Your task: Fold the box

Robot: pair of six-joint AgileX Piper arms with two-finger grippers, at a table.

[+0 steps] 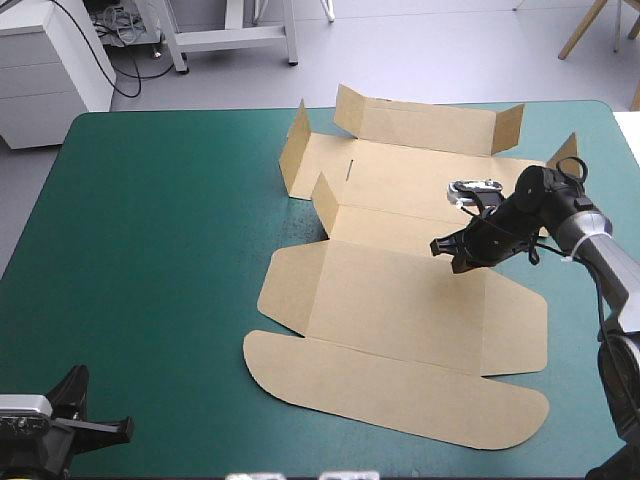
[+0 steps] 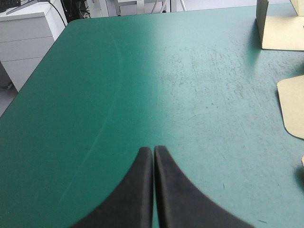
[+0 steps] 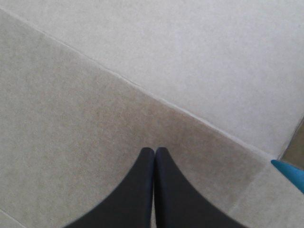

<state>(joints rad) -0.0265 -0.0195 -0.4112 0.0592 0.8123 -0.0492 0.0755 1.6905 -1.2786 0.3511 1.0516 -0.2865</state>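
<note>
The brown box [image 1: 400,300] lies as a cut sheet right of the table's middle, its far walls and side flaps raised, its near panels and rounded lid flap flat. My right gripper [image 1: 447,248] is shut and hovers low over the sheet's right part, near a crease between two panels. In the right wrist view the right gripper [image 3: 154,151] points at brown board [image 3: 142,71] crossed by a fold line. My left gripper [image 1: 125,428] hovers over the table's near left corner, far from the box. In the left wrist view this left gripper [image 2: 154,151] is shut over bare teal-green cover, with box [image 2: 292,111] edges off to one side.
The teal-green table [image 1: 150,220] has open room on its whole left half. A white cabinet [image 1: 50,60] and table legs stand on the floor beyond the far edge.
</note>
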